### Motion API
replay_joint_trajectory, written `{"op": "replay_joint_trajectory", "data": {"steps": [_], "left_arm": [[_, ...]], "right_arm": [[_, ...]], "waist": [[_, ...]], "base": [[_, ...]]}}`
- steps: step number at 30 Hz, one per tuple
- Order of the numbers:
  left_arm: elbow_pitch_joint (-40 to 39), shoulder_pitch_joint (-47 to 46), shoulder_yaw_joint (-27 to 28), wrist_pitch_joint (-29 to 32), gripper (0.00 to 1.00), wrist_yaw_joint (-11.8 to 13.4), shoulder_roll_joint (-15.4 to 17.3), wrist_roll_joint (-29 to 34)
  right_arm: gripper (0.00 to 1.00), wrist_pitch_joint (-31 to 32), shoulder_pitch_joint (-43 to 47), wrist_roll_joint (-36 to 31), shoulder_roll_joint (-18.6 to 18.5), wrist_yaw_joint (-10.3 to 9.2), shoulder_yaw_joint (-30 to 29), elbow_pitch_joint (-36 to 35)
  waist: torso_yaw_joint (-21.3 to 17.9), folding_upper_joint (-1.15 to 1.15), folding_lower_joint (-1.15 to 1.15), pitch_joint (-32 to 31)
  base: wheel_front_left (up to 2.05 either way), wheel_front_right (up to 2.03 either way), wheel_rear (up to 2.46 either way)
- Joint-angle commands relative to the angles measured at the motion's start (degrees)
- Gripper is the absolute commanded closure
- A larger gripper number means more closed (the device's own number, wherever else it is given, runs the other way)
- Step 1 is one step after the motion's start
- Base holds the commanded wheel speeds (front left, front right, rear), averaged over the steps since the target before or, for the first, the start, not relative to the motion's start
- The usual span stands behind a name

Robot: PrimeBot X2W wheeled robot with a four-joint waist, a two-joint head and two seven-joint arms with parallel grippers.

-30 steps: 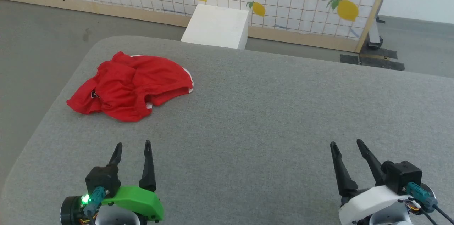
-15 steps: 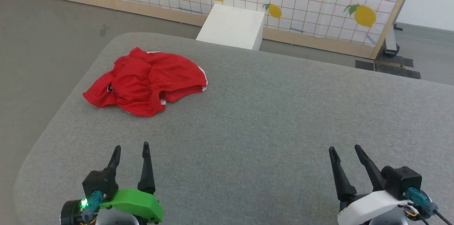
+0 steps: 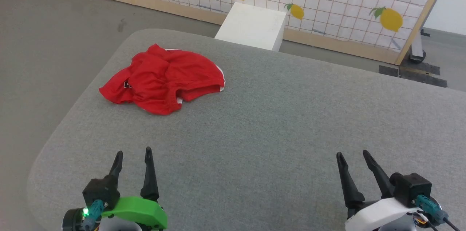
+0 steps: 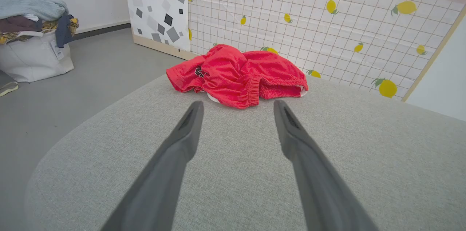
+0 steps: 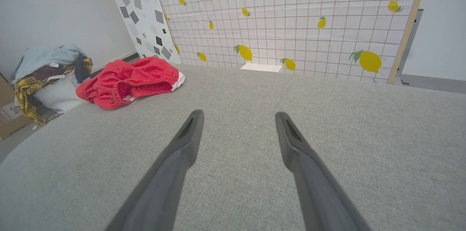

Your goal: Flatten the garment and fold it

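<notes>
Seen from my head camera: the red shorts (image 3: 164,78) lie crumpled near the far left corner of the gray table (image 3: 276,122) (elastic waistband turned toward the robot), well apart from my left gripper (image 3: 133,151), which hovers at the near edge, jaws spread and empty; the right gripper (image 3: 352,152), far across, is likewise spread, holding nothing.

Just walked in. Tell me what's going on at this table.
A two-armed robot is set to flatten and fold a pair of red shorts. They lie crumpled in a heap near the far left corner of the grey padded table, untouched. The left gripper and right gripper both hover open and empty over the near edge, well apart from the shorts, the left one nearer. No flattening has begun yet.
</notes>
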Motion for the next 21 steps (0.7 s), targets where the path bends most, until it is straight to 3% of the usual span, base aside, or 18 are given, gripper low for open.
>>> {"op": "replay_joint_trajectory", "data": {"steps": [1, 21], "left_arm": [[0.2, 0.7, 0.0, -0.7, 0.00, 0.5, -0.1, -1.0], [1.5, 0.3, -1.1, -3.0, 0.00, 2.4, 0.7, 0.9]], "right_arm": [[0.00, -0.5, 0.8, -0.5, 0.1, -0.08, 0.1, -0.1], [0.00, -0.3, 1.5, -0.1, 0.1, -0.09, -0.1, -1.4]], "waist": [[0.4, 0.00, 0.00, 0.1], [3.4, 0.00, 0.00, 0.7]], "base": [[0.00, 0.00, 0.00], [0.00, 0.00, 0.00]]}}
